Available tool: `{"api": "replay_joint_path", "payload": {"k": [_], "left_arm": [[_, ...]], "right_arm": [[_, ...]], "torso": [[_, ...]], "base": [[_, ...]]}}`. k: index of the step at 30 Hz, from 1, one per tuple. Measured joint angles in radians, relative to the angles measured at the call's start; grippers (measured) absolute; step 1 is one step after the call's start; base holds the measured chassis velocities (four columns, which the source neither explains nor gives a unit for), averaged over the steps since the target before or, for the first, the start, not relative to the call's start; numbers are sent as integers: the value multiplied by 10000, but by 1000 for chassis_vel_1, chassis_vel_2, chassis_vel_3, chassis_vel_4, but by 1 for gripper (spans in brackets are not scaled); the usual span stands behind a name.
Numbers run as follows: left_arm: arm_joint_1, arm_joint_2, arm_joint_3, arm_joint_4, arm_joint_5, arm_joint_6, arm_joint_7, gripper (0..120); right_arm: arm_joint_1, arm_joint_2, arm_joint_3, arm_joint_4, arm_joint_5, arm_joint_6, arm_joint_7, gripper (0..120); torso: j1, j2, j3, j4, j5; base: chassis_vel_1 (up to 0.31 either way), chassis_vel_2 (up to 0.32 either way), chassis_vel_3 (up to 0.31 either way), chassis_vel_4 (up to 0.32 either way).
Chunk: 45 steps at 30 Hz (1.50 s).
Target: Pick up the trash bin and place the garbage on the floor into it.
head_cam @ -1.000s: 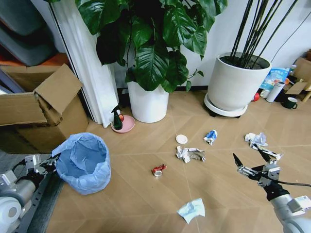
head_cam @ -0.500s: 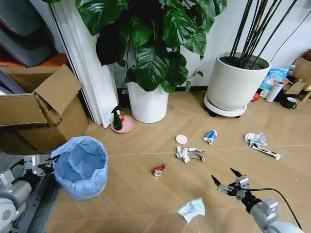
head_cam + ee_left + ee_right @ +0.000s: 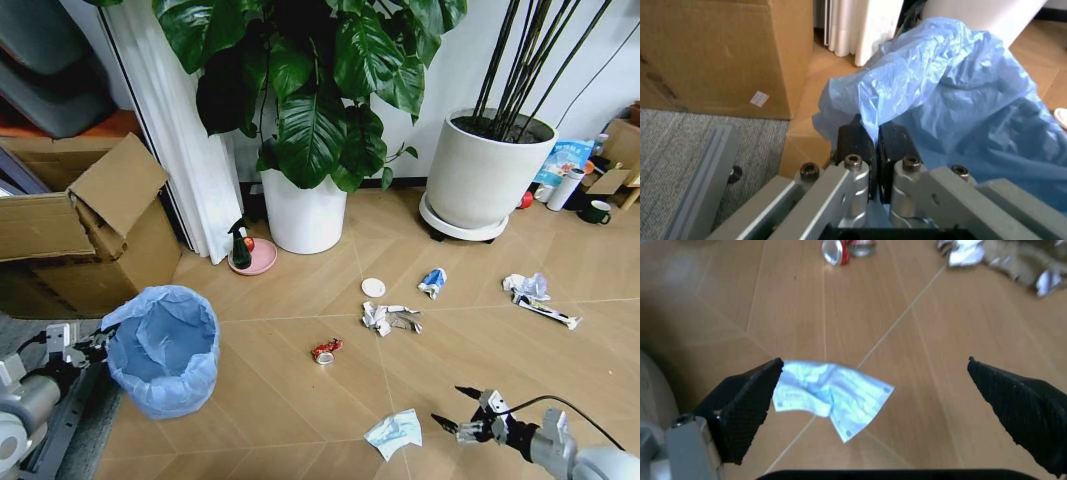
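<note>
The trash bin [image 3: 165, 350], lined with a crinkled light-blue bag [image 3: 953, 95], stands on the floor [image 3: 290, 400] at the lower left. My left gripper [image 3: 95, 343] is at its near-left rim, shut on the bag's edge [image 3: 873, 145]. My right gripper [image 3: 455, 410] hovers open just right of a pale blue-white paper piece [image 3: 394, 432], which lies between and below its fingers [image 3: 830, 397]. Further garbage lies beyond: a red-silver can [image 3: 325, 350], a crumpled wrapper [image 3: 390, 318], a white lid [image 3: 373, 287], a blue-white wrapper [image 3: 432, 282], a white wad [image 3: 526, 286] and a long dark wrapper [image 3: 548, 313].
Two large white plant pots [image 3: 305, 215] [image 3: 482, 180] stand along the back wall. An open cardboard box [image 3: 90, 225] sits at the left, above grey carpet [image 3: 680, 150]. A pink dish with a green bottle [image 3: 248, 255] is near the curtain. A white bottle [image 3: 566, 189] and mug [image 3: 600, 211] are far right.
My right gripper has come down and toward the left, from beside the long dark wrapper to just beside the pale paper piece. The bin and left gripper have shifted slightly lower-left.
</note>
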<state>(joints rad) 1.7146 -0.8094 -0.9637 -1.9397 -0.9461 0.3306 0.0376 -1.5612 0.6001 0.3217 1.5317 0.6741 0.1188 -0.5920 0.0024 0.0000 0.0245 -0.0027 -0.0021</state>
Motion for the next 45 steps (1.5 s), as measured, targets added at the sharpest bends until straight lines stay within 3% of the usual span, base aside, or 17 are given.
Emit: {"api": "replay_joint_path", "payload": {"k": [12, 24, 38, 45], "left_arm": [[911, -151, -767, -395, 16, -2, 59, 0], [1521, -335, -1441, -559, 136, -83, 146, 0], [1507, -332, -1529, -474, 89, -100, 158, 0], [1477, -278, -1546, -380, 64, -119, 184, 0]], "right_arm": [[2166, 376, -2579, -1365, -515, 85, -37, 100], [4366, 1373, -4559, -2655, -1100, 201, 161, 100], [5187, 2179, -5325, -4023, -1772, 177, 172, 100], [5384, 2488, -5535, -4411, -1908, 192, 177, 79]], "torso": [[0, 0, 0, -2, 1], [0, 0, 0, -1, 0], [0, 0, 0, 0, 0], [0, 0, -1, -1, -5]], "base": [[0, 0, 0, 0], [0, 0, 0, 0], [0, 0, 0, 0], [0, 0, 0, 0]]}}
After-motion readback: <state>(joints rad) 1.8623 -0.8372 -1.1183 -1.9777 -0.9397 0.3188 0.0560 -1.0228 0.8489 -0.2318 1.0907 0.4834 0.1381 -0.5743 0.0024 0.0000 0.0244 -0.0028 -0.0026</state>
